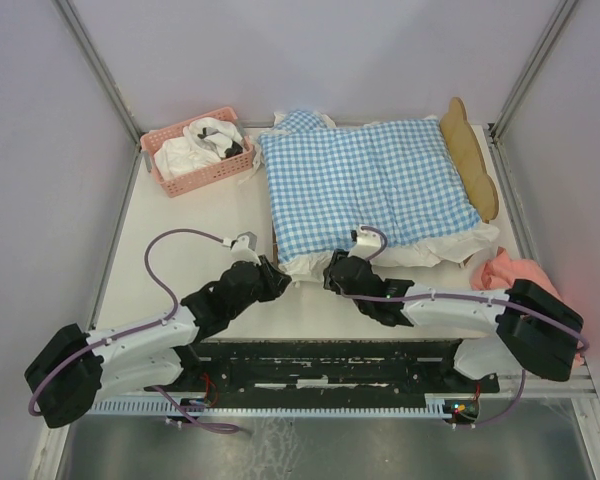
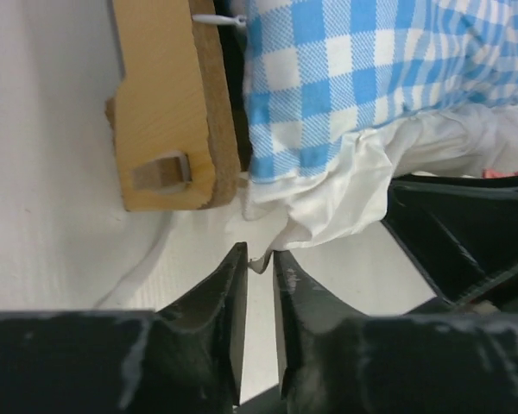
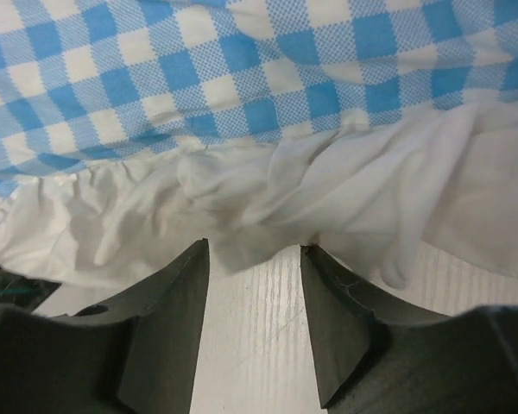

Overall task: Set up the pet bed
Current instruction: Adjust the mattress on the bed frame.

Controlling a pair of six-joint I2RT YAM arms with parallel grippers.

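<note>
The pet bed lies across the table's middle, its wavy wooden headboard (image 1: 470, 160) at the right end. Blue-white gingham bedding (image 1: 365, 180) covers the rest of it. In the left wrist view the light-wood frame corner (image 2: 164, 112) shows beside the bedding (image 2: 354, 78). My left gripper (image 2: 259, 254) sits at the bed's near left corner (image 1: 275, 278), jaws a narrow gap apart, with a tip of the white ruffle (image 2: 328, 198) between the fingertips. My right gripper (image 3: 255, 250) is open at the near edge (image 1: 335, 272), and the ruffle (image 3: 268, 198) lies just at its fingertips.
A pink basket (image 1: 195, 150) holding white and dark cloth stands at the back left. A pink cloth (image 1: 510, 270) lies at the right, by the right arm. White ruffle spills onto the table along the bed's near side. The right gripper's black body (image 2: 466, 233) is close beside the left one.
</note>
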